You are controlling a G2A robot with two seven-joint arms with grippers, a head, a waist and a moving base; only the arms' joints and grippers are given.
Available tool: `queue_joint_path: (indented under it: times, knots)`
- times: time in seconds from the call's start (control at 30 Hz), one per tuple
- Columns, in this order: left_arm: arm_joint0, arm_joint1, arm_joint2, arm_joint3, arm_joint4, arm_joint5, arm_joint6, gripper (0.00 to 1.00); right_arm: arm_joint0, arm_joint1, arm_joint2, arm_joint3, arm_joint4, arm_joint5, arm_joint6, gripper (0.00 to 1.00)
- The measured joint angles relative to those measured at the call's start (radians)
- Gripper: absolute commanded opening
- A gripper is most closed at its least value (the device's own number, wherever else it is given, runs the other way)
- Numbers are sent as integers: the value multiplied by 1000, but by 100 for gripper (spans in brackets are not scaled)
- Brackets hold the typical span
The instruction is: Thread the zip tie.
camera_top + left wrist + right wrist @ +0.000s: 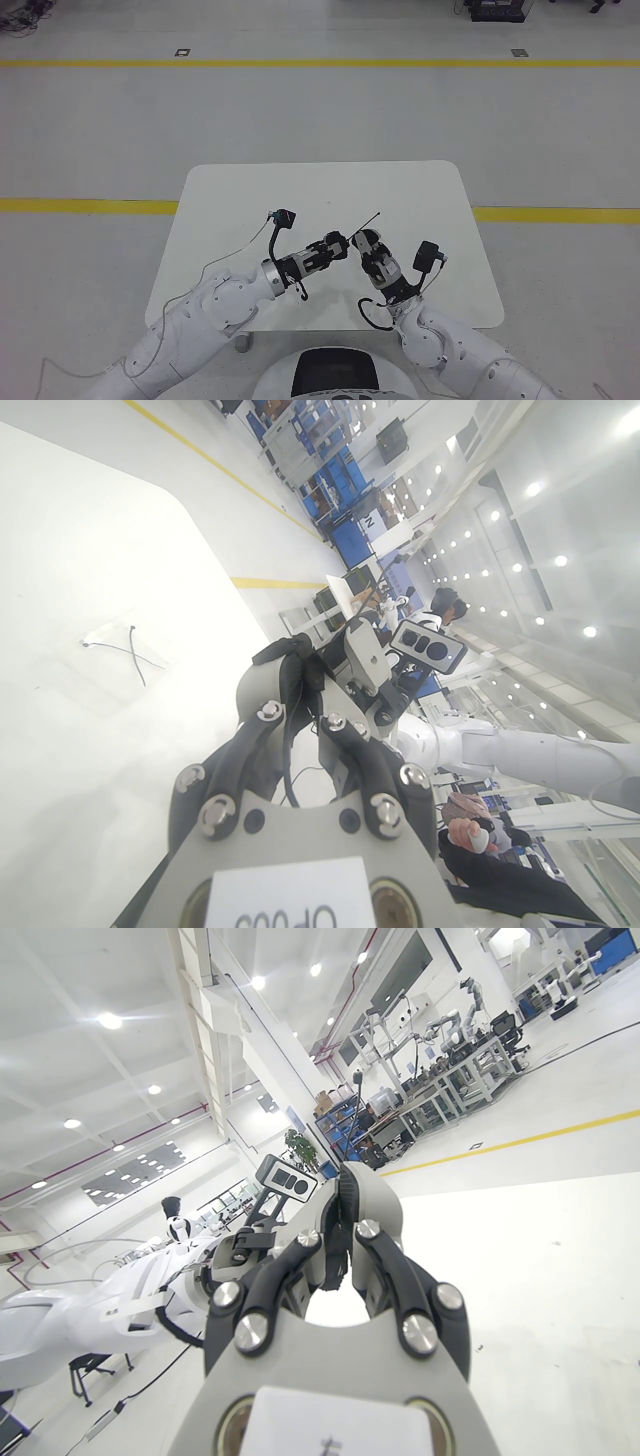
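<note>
My right claw (346,1180) is clamped on the thin black plastic zip tie (351,1123). The tie's free length sticks out past the claw's tips, with a small knob at the far end that is likely the head. My left claw (306,665) sits just beside it, tip to tip, above the white rounded table (300,190). Its fingers look pressed together on a black strand trailing back between them, which I take for the tie's tail. Two spare black ties (132,652) lie crossed on the table, well apart from both claws. I judge the step in hand to be lining up tail and head. Next I need a fine, steady feed of the tip into the slot.
</note>
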Motion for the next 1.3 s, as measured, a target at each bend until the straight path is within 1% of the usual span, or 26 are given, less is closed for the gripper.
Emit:
queue_joint_path:
  times: [0.87, 1.3]
  knots:
    - [0, 0, 0, 0, 0, 0, 0, 0, -11, -12, 18, 17, -44, 0, 14, 0]
    - [0, 0, 0, 0, 0, 0, 0, 0, -35, -12, 43, 18, -71, 0, 23, 0]
